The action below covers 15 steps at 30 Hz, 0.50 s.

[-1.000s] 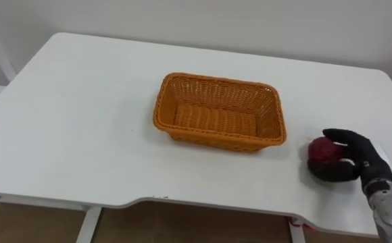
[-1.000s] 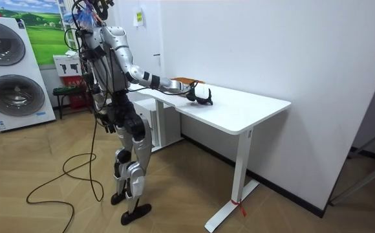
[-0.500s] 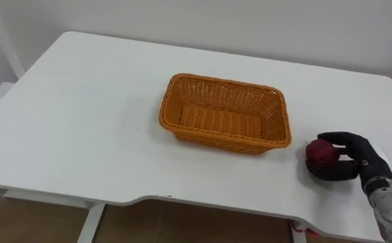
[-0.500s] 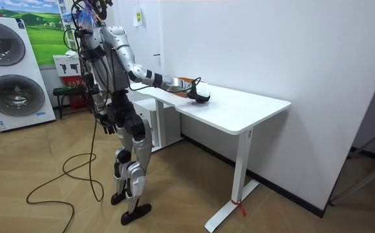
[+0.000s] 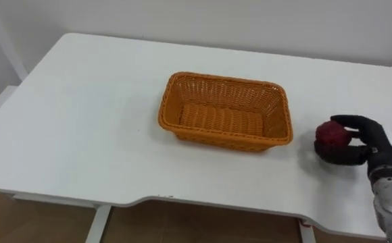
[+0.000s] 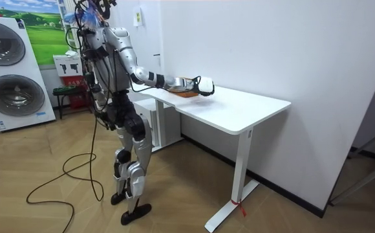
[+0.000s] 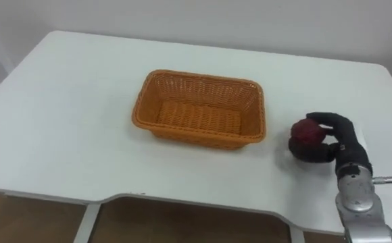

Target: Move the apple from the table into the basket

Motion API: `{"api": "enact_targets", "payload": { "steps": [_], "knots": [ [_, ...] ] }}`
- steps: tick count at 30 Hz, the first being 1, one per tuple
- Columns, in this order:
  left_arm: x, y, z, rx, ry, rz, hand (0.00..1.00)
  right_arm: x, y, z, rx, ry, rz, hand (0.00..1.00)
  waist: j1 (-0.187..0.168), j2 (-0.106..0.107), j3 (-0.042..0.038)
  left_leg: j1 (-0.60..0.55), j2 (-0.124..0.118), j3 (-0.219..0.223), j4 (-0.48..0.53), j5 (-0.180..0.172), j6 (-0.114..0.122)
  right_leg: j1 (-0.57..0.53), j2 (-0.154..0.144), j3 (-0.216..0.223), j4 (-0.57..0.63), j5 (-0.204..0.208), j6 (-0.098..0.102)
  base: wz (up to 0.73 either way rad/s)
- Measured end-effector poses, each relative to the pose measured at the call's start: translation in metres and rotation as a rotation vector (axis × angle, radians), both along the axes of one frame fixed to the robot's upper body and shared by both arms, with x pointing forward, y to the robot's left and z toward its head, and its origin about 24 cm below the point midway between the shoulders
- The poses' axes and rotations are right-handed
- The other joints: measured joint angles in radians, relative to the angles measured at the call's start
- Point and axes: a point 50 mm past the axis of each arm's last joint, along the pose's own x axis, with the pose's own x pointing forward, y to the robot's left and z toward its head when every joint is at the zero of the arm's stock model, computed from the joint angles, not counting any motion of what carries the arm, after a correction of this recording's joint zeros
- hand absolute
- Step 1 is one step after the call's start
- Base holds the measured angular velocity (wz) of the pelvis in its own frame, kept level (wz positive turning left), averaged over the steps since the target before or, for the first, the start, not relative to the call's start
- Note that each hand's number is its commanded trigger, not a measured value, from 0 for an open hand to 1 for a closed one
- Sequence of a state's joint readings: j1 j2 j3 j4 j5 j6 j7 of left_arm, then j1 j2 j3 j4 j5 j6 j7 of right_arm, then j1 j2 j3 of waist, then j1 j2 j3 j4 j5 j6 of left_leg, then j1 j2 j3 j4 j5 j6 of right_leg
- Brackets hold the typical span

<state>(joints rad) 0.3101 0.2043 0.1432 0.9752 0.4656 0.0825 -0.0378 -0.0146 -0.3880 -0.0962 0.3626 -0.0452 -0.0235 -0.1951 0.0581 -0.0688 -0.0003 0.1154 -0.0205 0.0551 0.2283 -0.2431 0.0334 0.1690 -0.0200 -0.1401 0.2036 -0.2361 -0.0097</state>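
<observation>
Bright, even light falls from overhead on the white desk (image 5: pixel 81 121), and no hard glare breaks its top. Shadows are soft and pale. A faint grey smudge lies on the desk just under the right hand (image 5: pixel 368 140) and the apple (image 5: pixel 331 133) its fingers curl round. To the hand's left, a thin soft band runs along the near foot of the basket (image 5: pixel 223 111). The black hand takes the light dully, without shine, and the apple stays a dark red. Beyond the hand the wall (image 5: pixel 250 20) is plainly and evenly lit, as it is in the room view.
</observation>
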Motion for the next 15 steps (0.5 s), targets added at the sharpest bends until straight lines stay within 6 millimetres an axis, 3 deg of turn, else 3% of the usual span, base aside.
{"api": "enact_targets", "payload": {
  "steps": [3, 7, 10, 15],
  "knots": [
    [0.0, 0.0, 0.0, 0.013, -0.007, 0.001, 0.0, 0.007, 0.005, 0.029, -0.033, -0.155, -0.01, 1.0, -0.002, 0.001, 0.002, 0.001, 0.001, 0.0, 0.001, 0.0, 0.0, 0.001, 0.001, -0.001, -0.004, 0.0, 0.0, 0.0],
    [0.001, 0.001, 0.0, 0.026, -0.014, 0.01, 0.0, 0.011, 0.013, 0.058, -0.05, -0.311, -0.007, 1.0, 0.001, -0.014, 0.0059, -0.009, 0.001, -0.001, 0.005, 0.0, 0.0, -0.009, 0.002, -0.001, -0.014, 0.001, -0.001, 0.0],
    [-0.003, 0.0, 0.0, 0.023, -0.002, 0.006, 0.0, 0.012, 0.021, 0.074, -0.1, -0.378, 0.025, 1.0, 0.001, -0.017, 0.0052, -0.015, 0.0, -0.001, 0.006, 0.0, 0.0, -0.011, 0.001, 0.0, -0.01, 0.001, -0.001, 0.0],
    [0.001, -0.003, -0.001, 0.016, -0.007, -0.01, 0.0, 0.012, 0.033, 0.084, -0.134, -0.439, 0.061, 1.0, 0.0, -0.013, 0.0047, -0.021, 0.001, -0.003, 0.007, 0.0, 0.0, -0.011, 0.002, -0.001, -0.011, 0.001, -0.001, 0.0]
  ]
}}
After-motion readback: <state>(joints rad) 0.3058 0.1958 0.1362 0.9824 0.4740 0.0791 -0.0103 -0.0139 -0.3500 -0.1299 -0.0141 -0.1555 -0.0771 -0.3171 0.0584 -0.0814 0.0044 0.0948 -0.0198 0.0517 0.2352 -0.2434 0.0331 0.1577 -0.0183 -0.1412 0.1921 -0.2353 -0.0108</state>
